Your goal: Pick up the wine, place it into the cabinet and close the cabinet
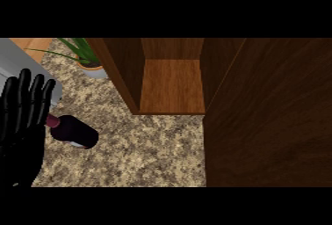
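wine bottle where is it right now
In the head view the wine bottle stands upright on the counter at the left, right beside the open left robot hand and in front-left of the open cabinet.

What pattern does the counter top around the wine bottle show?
The counter is speckled beige and brown, like granite, seen best in the head view.

Left hand [23, 118] open at left edge, fingers [26, 85] up.
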